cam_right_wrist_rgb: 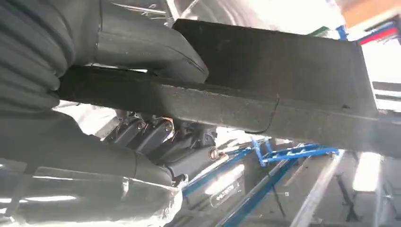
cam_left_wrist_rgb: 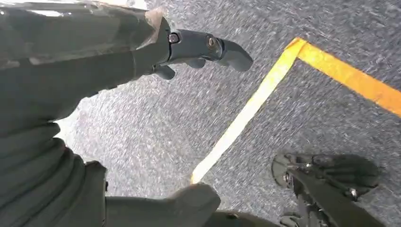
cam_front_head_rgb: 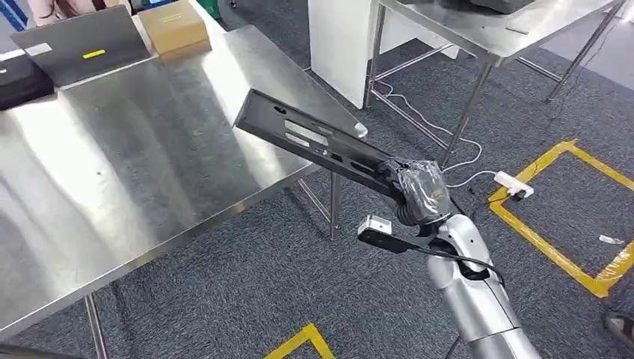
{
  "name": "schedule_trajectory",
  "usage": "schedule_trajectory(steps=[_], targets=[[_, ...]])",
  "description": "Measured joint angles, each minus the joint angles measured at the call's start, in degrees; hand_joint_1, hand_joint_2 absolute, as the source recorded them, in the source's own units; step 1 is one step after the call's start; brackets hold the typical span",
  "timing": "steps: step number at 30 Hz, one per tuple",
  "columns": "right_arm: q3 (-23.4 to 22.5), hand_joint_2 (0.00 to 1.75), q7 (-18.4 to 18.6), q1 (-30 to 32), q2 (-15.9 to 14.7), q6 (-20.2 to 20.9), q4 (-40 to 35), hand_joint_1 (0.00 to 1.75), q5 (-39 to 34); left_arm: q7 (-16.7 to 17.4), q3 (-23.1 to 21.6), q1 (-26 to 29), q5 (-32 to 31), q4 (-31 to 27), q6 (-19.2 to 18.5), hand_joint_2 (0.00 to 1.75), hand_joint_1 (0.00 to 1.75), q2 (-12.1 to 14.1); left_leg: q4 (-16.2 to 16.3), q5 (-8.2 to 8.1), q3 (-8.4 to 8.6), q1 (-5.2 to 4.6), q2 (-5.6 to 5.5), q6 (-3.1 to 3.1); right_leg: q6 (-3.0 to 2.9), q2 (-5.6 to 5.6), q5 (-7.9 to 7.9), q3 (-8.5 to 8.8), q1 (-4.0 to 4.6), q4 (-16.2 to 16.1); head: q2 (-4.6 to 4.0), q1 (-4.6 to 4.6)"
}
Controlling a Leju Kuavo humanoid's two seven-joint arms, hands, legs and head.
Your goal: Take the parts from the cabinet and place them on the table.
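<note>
The right robot hand (cam_front_head_rgb: 419, 193) grips one end of a long black part (cam_front_head_rgb: 310, 140), holding it tilted in the air over the corner of the steel counter (cam_front_head_rgb: 112, 172). The left robot hand (cam_left_wrist_rgb: 142, 52) hangs above grey carpet, fingers spread and holding nothing.

Part (cam_front_head_rgb: 314, 142) in right robot hand (cam_front_head_rgb: 416, 191), above table (cam_front_head_rgb: 134, 164) near corner; box (cam_front_head_rgb: 173, 26) at table's far edge.

Grey speckled carpet floor (cam_front_head_rgb: 247, 284) with yellow tape squares (cam_front_head_rgb: 557, 217). Second steel-legged bench (cam_front_head_rgb: 493, 37) and white panel (cam_front_head_rgb: 340, 45) beyond the hand; white power strip (cam_front_head_rgb: 514, 184) and cable (cam_front_head_rgb: 430, 123) on carpet just right of it.
</note>
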Motion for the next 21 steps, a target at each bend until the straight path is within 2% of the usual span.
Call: schedule_trajectory(steps=[1,2,3,4,5,6,7,8,9,12,13,14,15,16,18,19,20,21], targets=[[0.00,1.75,-0.02,0.02,-0.02,0.00,0.02,1.69,0.02,0.00,0.00,-0.17,0.00,0.02,0.00,1.75,0.00,0.02,4.26,-2.02,-2.23,0.16,1.40,-0.26,-0.23,-0.56,-0.15,0.11,0.17,0.01,0.00,0.07],[0.00,1.75,-0.02,0.05,-0.09,0.00,0.15,1.69,0.02,0.00,0.00,-0.21,0.00,0.00,0.00,1.75,0.00,0.04,8.53,-3.67,-4.59,0.29,2.09,-0.43,-0.39,-1.31,-0.27,0.16,0.32,0.02,0.00,0.02],[0.00,1.75,0.00,0.05,-0.09,0.00,0.37,1.69,0.02,0.00,0.00,-0.21,-0.04,0.00,0.00,1.75,0.00,0.02,12.01,-4.48,-6.71,0.39,2.34,-0.52,-0.60,-2.11,-0.43,0.19,0.44,0.03,0.00,0.02],[0.00,1.75,-0.02,0.06,-0.09,0.00,0.48,1.69,0.02,-0.02,0.00,-0.17,-0.13,0.02,-0.02,1.75,0.00,0.02,12.09,-3.66,-7.12,0.44,2.41,-0.47,-0.71,-2.85,-0.53,0.27,0.54,0.03,0.00,0.00],[0.02,1.75,-0.02,0.05,-0.04,0.00,0.50,1.69,0.02,-0.02,0.00,-0.10,-0.20,0.02,-0.04,1.75,0.00,0.02,10.27,-2.21,-6.43,0.43,2.43,-0.32,-0.60,-3.32,-0.69,0.36,0.61,0.03,0.00,0.00],[0.04,1.75,0.00,0.05,0.00,0.00,0.50,1.69,0.02,-0.02,0.00,-0.11,-0.28,0.02,-0.07,1.75,0.00,0.02,5.65,0.44,-4.12,0.39,2.64,0.11,-0.60,-4.03,-0.86,0.61,0.79,0.02,0.00,-0.02],[0.02,1.75,0.00,0.03,0.00,0.00,0.50,1.69,0.02,-0.02,0.00,-0.15,-0.48,0.00,-0.07,1.75,0.00,0.04,0.18,2.91,-1.14,0.07,3.97,0.78,-0.60,-4.69,-1.04,0.93,0.90,-0.01,0.00,0.00],[0.02,1.75,-0.02,0.03,0.00,-0.04,0.50,1.69,0.02,-0.02,0.00,-0.27,-0.61,0.00,-0.07,1.75,0.00,0.13,-4.25,3.92,1.36,-0.64,7.25,1.69,-0.48,-5.26,-1.28,1.27,0.99,-0.04,0.00,0.00],[0.00,1.75,-0.02,0.00,0.00,-0.07,0.50,1.69,0.04,-0.02,0.00,-0.49,-0.61,0.00,-0.07,1.75,0.00,0.22,-4.43,3.32,1.36,-0.92,7.55,1.70,-0.09,-5.83,-1.56,1.35,1.53,-0.05,0.00,0.26],[0.04,1.75,0.00,0.01,0.18,-0.09,0.52,1.69,0.17,-0.09,0.00,-0.56,-0.70,0.00,-0.07,1.75,0.00,0.20,-4.72,3.21,1.14,-1.34,5.28,2.12,0.63,-7.65,-1.91,1.77,1.17,-0.41,0.00,0.18],[0.04,1.75,0.00,-0.07,0.35,-0.09,0.48,1.69,0.20,-0.09,0.00,-0.54,-0.70,0.00,-0.09,1.75,0.00,0.20,-5.64,3.60,1.76,-1.30,4.31,2.46,1.05,-8.39,-2.13,2.60,1.76,-0.68,0.00,0.13],[0.00,1.75,0.04,-0.14,0.39,-0.11,0.48,1.69,0.33,-0.07,0.00,-0.24,-0.72,0.02,-0.13,1.75,0.00,0.09,-6.57,4.16,2.92,-0.23,3.82,2.61,1.25,-6.71,-2.59,1.93,1.56,0.11,0.00,0.40],[0.02,1.75,0.04,-0.26,0.42,-0.13,0.61,1.69,0.44,-0.07,0.02,-0.36,-0.81,0.02,-0.13,1.75,0.00,0.07,-7.00,4.26,3.22,-0.24,3.04,2.74,1.19,-3.79,-3.70,1.09,1.22,2.56,-0.02,0.15],[0.06,1.75,0.07,-0.69,0.44,-0.13,0.89,1.69,0.89,-0.02,0.04,-0.51,-0.89,0.02,-0.26,1.75,0.00,0.11,-6.98,4.45,3.24,-0.11,2.41,2.85,0.87,-1.83,-5.66,-1.37,1.13,7.25,0.00,0.45],[0.11,1.75,0.53,-1.82,0.33,0.11,2.67,1.69,2.19,-0.02,0.04,-0.95,-1.31,0.02,-0.53,1.75,0.00,0.00,-6.92,4.41,3.24,-0.04,0.60,2.82,0.79,-0.57,-8.04,-6.13,1.08,15.67,0.00,0.70],[0.26,1.75,0.94,-2.93,0.35,0.11,4.53,1.69,3.10,-0.24,0.04,-0.96,-1.51,0.02,-0.76,1.75,0.00,-0.07,-6.91,4.40,3.28,-0.03,-0.39,2.80,1.08,-0.45,-7.79,-7.69,1.07,17.63,0.00,0.72],[0.41,1.75,1.07,-4.31,0.50,0.04,6.61,1.69,3.54,-0.54,0.04,-1.00,-1.81,0.02,-1.07,1.75,0.00,-0.11,-6.89,4.39,3.34,0.01,-1.29,2.78,1.51,-0.43,-6.55,-7.73,1.03,16.48,0.00,0.72],[0.50,1.75,1.05,-5.91,0.68,-0.11,8.36,1.69,3.83,-0.77,0.04,-1.00,-1.88,0.02,-1.20,1.75,0.00,-0.13,-6.78,4.32,3.36,0.08,-2.13,2.66,2.04,-0.23,-4.65,-6.83,0.85,13.38,0.00,0.72]])
